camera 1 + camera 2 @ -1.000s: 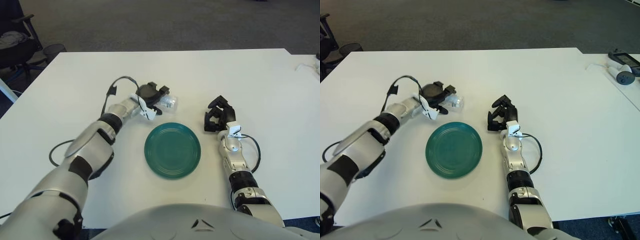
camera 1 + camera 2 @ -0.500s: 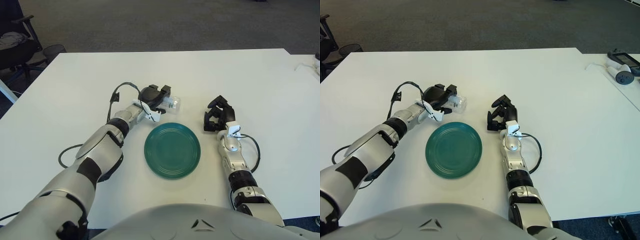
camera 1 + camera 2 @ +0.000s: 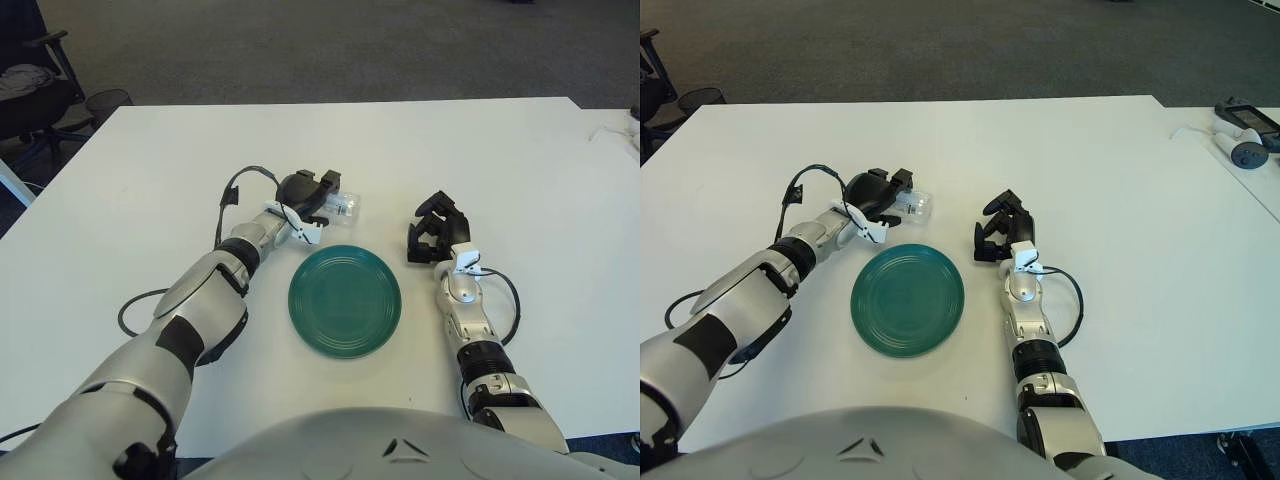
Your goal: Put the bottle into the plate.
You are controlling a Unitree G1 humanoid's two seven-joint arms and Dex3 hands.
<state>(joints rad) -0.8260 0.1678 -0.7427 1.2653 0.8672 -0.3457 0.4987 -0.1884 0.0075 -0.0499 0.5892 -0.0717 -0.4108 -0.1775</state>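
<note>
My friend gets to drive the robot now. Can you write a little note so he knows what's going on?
Left hand: closed around the small clear plastic bottle, beyond the round green plate's far left edge.
Right hand: idle, fingers curled, holding nothing, to the right of the plate.
Done: bottle grasped.
Left: carry it over the plate, set it down, let go.

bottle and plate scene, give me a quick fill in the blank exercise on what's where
1. The left robot hand is closed on the clear ____.
2. The green plate holds ____.
3. The bottle shows beyond the plate, toward the robot's ____ side.
4. The right robot hand shows to the ____ of the plate.

Missing words: bottle; nothing; left; right
</note>
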